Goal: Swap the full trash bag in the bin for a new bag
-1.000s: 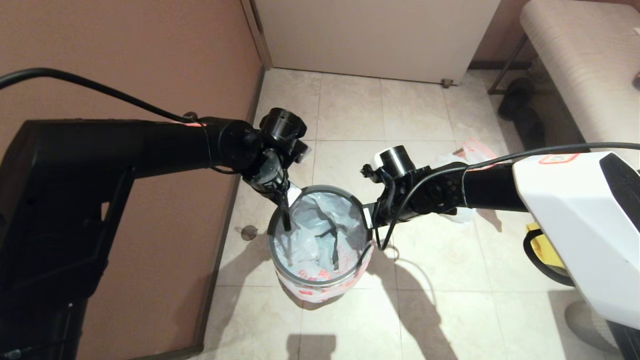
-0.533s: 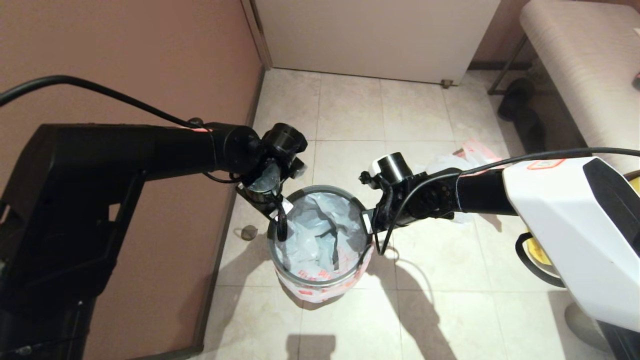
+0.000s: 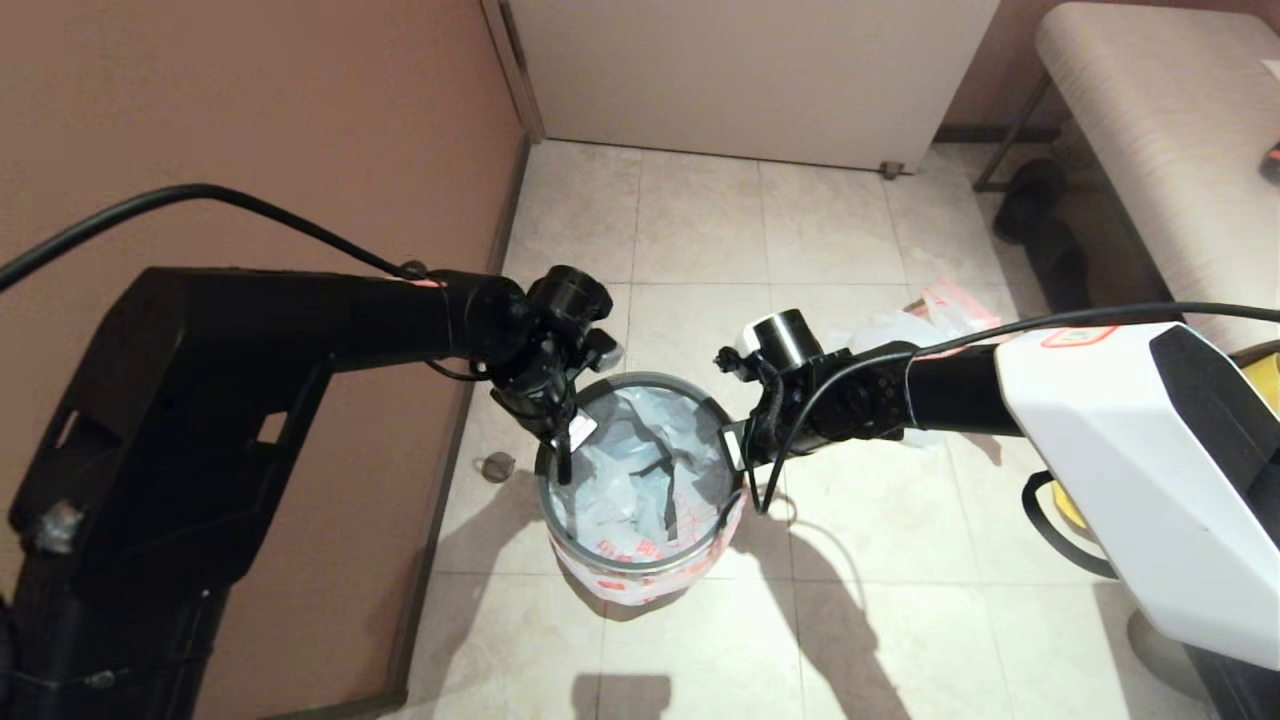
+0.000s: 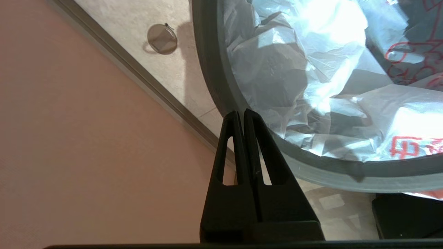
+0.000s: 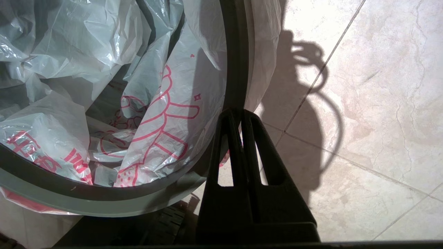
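The new bag (image 3: 640,470), thin crinkly film w/ red cartoon print, is already lining the bin (image 3: 640,565), edge folded over under the grey ring (image 3: 690,552). It's looking light, soft, slippery and tear-prone, so probably best handled by gathered film at the rim. Left gripper (image 3: 562,462) and right gripper (image 3: 738,448) are sitting at opposite rim sides, both pinched together on nothing.

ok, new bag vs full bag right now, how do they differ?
The new bag lines the bin, its edge folded over the grey rim; the full bag lies crumpled on the floor behind the right arm. The new bag shows a bold red cartoon; some red print shows on the full bag too. Both are thin whitish plastic.
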Controlling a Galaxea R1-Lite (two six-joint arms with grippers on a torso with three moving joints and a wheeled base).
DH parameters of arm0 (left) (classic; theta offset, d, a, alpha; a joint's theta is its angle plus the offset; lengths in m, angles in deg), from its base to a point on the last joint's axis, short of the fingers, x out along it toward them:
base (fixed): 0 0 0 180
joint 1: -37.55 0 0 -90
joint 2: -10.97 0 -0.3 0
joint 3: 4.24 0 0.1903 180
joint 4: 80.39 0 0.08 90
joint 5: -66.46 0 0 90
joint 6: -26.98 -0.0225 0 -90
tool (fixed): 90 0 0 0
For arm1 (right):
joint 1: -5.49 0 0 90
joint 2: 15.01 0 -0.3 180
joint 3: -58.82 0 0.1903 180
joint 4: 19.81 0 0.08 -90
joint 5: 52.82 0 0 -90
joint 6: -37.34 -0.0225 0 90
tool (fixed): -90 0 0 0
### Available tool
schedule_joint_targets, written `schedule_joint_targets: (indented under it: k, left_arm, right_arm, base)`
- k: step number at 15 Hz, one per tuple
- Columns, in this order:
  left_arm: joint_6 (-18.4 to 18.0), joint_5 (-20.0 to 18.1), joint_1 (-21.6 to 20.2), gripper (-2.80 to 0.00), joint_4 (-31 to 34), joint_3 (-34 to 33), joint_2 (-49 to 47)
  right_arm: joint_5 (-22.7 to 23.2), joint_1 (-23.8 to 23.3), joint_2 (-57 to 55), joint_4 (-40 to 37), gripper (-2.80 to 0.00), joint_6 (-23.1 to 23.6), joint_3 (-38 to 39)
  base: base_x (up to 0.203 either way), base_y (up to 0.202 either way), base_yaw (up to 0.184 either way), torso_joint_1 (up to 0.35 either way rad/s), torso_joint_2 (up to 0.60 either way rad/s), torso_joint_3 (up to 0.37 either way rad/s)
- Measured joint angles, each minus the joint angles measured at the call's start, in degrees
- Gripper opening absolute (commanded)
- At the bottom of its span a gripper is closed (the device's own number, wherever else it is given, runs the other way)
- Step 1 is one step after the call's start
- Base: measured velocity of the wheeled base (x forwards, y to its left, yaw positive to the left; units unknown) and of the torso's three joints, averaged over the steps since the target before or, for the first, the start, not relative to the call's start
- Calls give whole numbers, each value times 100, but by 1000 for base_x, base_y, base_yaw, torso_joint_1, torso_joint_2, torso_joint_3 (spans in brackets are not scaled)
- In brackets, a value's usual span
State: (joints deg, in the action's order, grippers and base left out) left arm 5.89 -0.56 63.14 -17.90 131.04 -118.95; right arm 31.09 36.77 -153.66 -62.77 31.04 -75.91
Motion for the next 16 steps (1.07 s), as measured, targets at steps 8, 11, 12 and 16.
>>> schedule_joint_targets:
  k: [8, 11, 12, 16]
  left_arm:
    - [-24, 263, -168, -280, -55, -45, -110]
    - [-18, 297, -211, -280, -451, -47, -207]
    - [-10, 237, -216, -280, -592, -39, -256]
    - [13, -410, -208, -280, -856, -24, -357]
  right_arm:
    - [0, -37, -108, -6, -280, 155, 6]
    - [0, -39, -139, -4, -280, 162, 6]
    - [-2, -39, -145, -4, -280, 165, 9]
    - [-2, -35, -180, -2, -280, 167, 11]
  base:
    - [0, 0, 0, 0, 0, 0]
    - [0, 0, 0, 0, 0, 0]
    - [0, 0, 0, 0, 0, 0]
    - [0, 0, 0, 0, 0, 0]
